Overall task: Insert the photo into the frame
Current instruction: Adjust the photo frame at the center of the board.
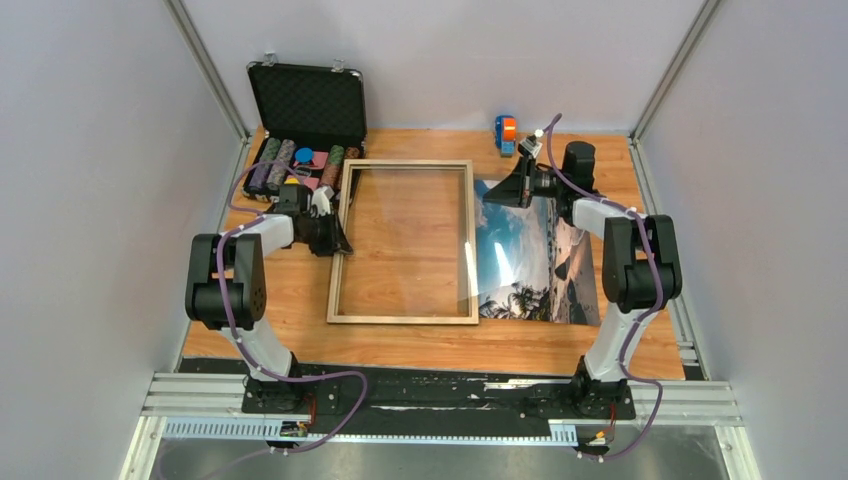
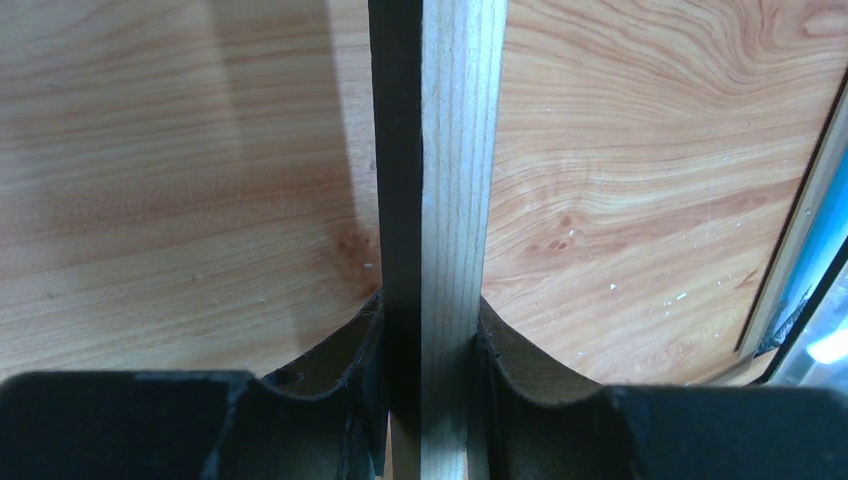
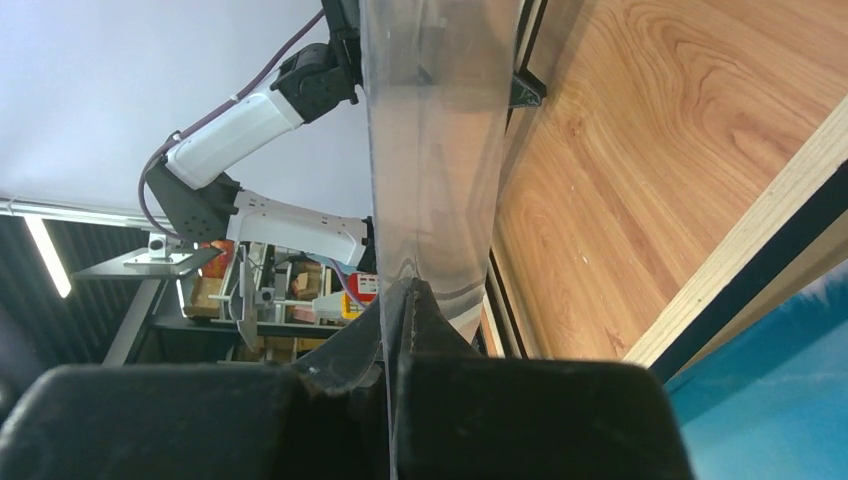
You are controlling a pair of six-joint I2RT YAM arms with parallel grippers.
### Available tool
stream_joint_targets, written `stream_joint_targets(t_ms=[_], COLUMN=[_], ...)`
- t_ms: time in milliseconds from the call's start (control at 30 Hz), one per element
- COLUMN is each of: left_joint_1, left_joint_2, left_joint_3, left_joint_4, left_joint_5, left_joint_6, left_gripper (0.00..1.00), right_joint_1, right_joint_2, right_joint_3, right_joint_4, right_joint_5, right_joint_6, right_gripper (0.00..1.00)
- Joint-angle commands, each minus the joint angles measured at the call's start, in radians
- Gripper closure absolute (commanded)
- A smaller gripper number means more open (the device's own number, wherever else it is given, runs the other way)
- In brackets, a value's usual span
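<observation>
Photo [image 1: 540, 265] edge veiled, clear sheet [image 3: 430, 150] in right pincer [image 3: 403, 295]

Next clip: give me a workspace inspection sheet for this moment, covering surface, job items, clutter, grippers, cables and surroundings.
Surface: wooden table, no damage seen.
Job's things: frame lies flat mid-table, pale face up. The photo lies flat to its right, not yet in it. The clear pane is held by one edge near the frame's right side; its tilt is hard to judge.
Clutter: open black chip case at far left; blue and orange object at the far edge.
Grippers: left gripper jaws clamp the frame's left rail; right gripper jaws shut on the clear pane.
Cables: purple cables loop along both arms.
Surroundings: grey walls; metal rails, a lit lamp and shelves with items also seen.
</observation>
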Motion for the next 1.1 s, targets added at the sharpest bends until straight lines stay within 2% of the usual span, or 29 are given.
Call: stream_joint_targets(t_ms=[0, 233, 467, 667, 900, 1067], left_joint_1=[-0.015, -0.014, -0.014, -0.015, -0.012, 0.025], left_joint_2=[-0.030, -0.020, -0.038, -0.053, -0.098, -0.143], left_joint_3=[-0.005, 0.000, -0.001, -0.001, 0.012, 0.016], left_joint_4=[0.029, 0.021, 0.010, 0.005, -0.014, -0.012], left_joint_5=[0.032, 0.029, 0.013, 0.005, -0.013, 0.014], left_joint_6=[-0.025, -0.021, -0.019, -0.014, 0.005, 0.017], left_gripper=[0.74, 0.64, 0.47, 0.41, 0.23, 0.13], right_joint_1=[0.001, 0.000, 0.000, 0.002, 0.004, 0.018], right_joint_2=[0.012, 0.024, 0.033, 0.032, 0.037, 0.066], right_joint_3=[-0.006, -0.006, -0.004, -0.013, -0.066, -0.098], right_joint_4=[0.068, 0.069, 0.070, 0.074, 0.236, 0.377], right_joint_5=[-0.018, -0.021, -0.023, -0.016, -0.011, 0.004], right_joint_6=[0.025, 0.019, 0.019, 0.020, 0.130, 0.233], right_gripper=[1.00, 1.00, 1.00, 1.00, 1.00, 1.00])
